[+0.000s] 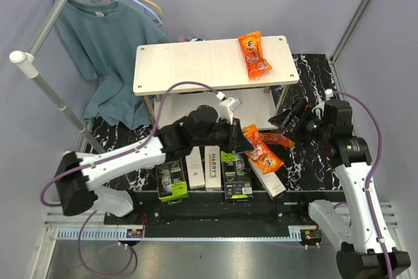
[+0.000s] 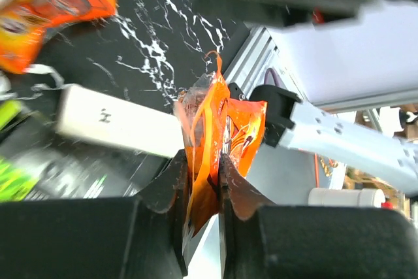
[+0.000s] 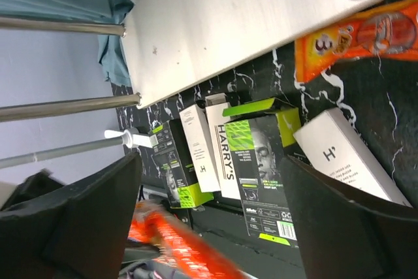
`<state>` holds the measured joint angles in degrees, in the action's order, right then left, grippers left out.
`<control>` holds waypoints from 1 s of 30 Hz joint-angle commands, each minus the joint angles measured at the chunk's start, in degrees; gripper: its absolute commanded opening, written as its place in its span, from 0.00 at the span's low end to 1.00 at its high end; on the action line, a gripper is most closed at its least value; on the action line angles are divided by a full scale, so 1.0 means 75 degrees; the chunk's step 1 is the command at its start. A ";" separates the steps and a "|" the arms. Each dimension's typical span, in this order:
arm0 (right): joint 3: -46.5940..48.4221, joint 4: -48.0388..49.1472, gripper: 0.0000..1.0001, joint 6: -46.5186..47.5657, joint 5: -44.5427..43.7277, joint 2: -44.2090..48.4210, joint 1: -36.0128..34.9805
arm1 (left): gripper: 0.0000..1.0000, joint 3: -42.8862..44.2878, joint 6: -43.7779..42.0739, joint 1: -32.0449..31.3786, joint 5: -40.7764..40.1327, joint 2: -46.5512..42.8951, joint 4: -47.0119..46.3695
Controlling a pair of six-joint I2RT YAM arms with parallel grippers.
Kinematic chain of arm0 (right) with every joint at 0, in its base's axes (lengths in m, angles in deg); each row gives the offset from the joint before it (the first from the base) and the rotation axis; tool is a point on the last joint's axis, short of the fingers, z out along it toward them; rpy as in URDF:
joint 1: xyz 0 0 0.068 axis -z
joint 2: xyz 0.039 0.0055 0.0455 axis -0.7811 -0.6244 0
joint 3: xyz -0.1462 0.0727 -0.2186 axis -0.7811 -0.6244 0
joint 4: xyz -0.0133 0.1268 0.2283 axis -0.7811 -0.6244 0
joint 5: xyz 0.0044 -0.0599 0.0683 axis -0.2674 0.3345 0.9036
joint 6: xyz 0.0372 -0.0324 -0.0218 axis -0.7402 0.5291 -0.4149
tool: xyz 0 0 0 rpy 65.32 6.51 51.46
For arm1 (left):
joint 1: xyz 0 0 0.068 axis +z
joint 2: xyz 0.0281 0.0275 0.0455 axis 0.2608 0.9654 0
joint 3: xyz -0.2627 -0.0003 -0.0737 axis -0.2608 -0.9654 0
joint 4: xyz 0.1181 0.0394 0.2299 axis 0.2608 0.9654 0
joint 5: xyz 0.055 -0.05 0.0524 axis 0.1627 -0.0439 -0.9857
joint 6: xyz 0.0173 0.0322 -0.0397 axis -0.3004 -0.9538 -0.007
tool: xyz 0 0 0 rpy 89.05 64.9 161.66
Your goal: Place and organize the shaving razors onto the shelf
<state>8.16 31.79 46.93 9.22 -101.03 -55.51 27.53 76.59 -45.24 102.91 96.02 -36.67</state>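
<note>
Five shaving razors boxes lie in a row on the black marbled mat in front of the shelf (image 1: 196, 63): a black one (image 1: 172, 181), two slim white ones (image 1: 194, 166) (image 1: 213, 166), a second black one (image 1: 236, 176) and a white one (image 1: 273, 184). My left gripper (image 1: 236, 136) hangs above the row, shut on an orange snack packet (image 2: 210, 129). Off to the right, my right gripper (image 1: 285, 122) is open, its fingers (image 3: 353, 227) spread wide over the boxes (image 3: 261, 168), with nothing between them. A blurred orange packet (image 3: 176, 246) shows low in the right wrist view.
One orange packet (image 1: 255, 55) lies on the shelf's top board, another (image 1: 264, 158) rests on the mat behind the rightmost white box. A teal shirt (image 1: 104, 50) hangs on a metal rail at the back left. The metal frame (image 1: 215, 230) runs along the near edge.
</note>
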 commanded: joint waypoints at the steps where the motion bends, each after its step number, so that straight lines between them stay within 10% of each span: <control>1: 0.1019 -0.0249 1.00 0.0888 0.0349 -0.0671 -0.0232 | 0.00 0.0269 -0.0978 0.0498 0.0008 -0.1240 0.1724; 19: 0.5609 -0.1967 1.00 0.1005 -0.5588 -0.3727 -0.8498 | 0.00 0.1803 -0.2702 0.3207 0.1836 -0.2567 0.5361; 30: 0.6166 -0.2137 0.96 0.0912 -0.7818 -0.4763 -0.9596 | 0.00 0.2448 -0.2843 0.3524 0.2821 -0.2520 0.5653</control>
<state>54.45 16.08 54.14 -38.65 -141.97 -127.68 42.98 56.59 -18.86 117.36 77.46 4.64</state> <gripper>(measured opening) 0.981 0.181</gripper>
